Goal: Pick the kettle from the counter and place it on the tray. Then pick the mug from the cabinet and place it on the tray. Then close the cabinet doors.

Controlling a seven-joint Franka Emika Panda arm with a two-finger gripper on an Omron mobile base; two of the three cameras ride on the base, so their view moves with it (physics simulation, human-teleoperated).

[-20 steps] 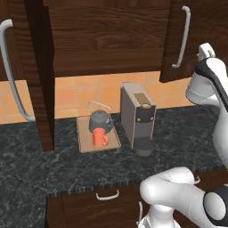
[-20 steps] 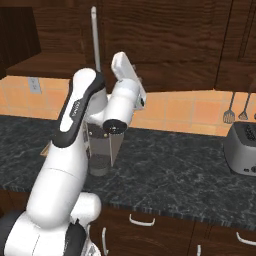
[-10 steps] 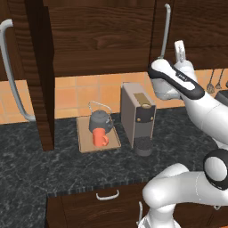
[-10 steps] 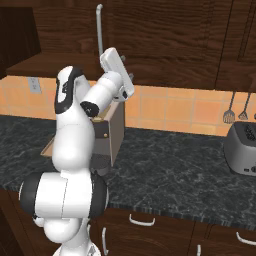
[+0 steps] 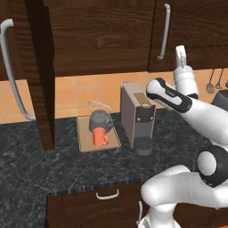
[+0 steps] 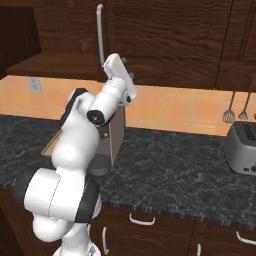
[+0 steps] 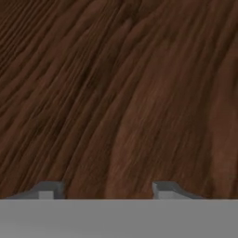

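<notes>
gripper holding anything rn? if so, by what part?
Nothing held. The gripper is open, its tips apart with only bare cabinet door wood between them. Kettle and mug sit on the tray.

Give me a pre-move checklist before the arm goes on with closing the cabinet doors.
1. Kettle on the tray: ok.
2. Mug on the tray, in front of the kettle: ok.
3. Gripper empty, jaws apart, facing wood grain close up: ok.
4. Right cabinet door flush with the cabinet front: ok.
5. Left cabinet door shut: not ok, it stands swung out over the counter.
6. Coffee machine clear of the arm's path: cannot tell.
</notes>
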